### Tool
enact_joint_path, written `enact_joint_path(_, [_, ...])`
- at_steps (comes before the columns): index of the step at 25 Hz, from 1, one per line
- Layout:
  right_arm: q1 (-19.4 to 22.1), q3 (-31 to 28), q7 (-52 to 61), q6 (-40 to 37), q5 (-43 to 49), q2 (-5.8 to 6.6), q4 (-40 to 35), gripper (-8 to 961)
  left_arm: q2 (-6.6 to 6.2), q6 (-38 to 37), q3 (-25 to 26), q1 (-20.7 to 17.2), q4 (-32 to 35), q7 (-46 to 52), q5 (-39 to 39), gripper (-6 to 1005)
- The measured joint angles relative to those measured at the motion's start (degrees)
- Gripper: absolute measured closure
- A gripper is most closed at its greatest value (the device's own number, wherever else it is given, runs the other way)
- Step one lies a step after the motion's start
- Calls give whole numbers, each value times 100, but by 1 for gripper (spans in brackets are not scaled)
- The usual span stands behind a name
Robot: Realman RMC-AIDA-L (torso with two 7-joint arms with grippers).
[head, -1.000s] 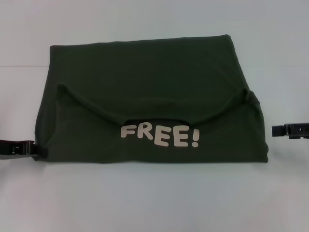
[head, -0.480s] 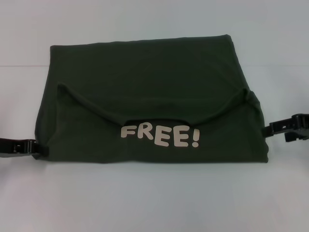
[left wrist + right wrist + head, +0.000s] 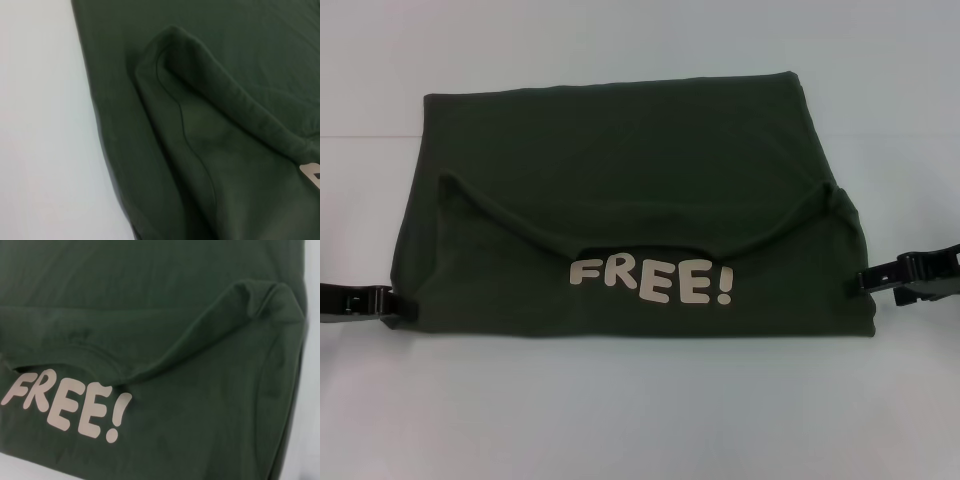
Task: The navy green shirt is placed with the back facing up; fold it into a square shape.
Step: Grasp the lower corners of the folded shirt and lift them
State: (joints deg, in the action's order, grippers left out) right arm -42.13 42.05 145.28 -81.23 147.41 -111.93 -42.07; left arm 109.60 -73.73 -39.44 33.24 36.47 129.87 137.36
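The navy green shirt (image 3: pixel 620 180) lies flat on the white table, folded into a wide block. Its near part is turned over, so the pale "FREE!" lettering (image 3: pixel 650 280) faces up near the front edge. My left gripper (image 3: pixel 392 303) is at the shirt's near left corner, touching its edge. My right gripper (image 3: pixel 865 280) is at the shirt's near right edge. The left wrist view shows the folded sleeve ridge of the shirt (image 3: pixel 225 125). The right wrist view shows the shirt (image 3: pixel 150 300) with the lettering (image 3: pixel 65 405).
The white table (image 3: pixel 640 410) surrounds the shirt, with bare surface in front of it, behind it and on both sides. Nothing else lies on it.
My right gripper has moved left from near the picture's right edge to the shirt's right edge. The left gripper and the shirt have stayed in place.
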Motion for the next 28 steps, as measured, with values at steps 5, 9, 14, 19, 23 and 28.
enact_joint_path(5, [-45, 62, -34, 181, 3, -73, 125, 13, 0, 7, 9, 0, 0, -4, 2, 1001])
enact_joint_path(9, [-78, 197, -37, 361, 4, -98, 273, 13, -1, 16, 14, 2, 0, -5, 2, 1001])
enact_joint_path(14, [-109, 303, -37, 489, 8, -149, 341, 13, -1, 31, 12, 11, 0, -5, 2, 1001])
enact_joint_path(19, [-111, 304, -68, 553, 8, -203, 341, 13, 0, 34, 13, 20, 0, -11, 2, 1001])
enact_joint_path(23, [-111, 310, -88, 617, 7, -232, 366, 16, 5, 36, 9, 23, 0, -14, 2, 1001])
enact_joint_path(28, [-128, 340, -95, 658, 7, -243, 418, 21, 8, 55, 9, 24, 0, -15, 1, 1001])
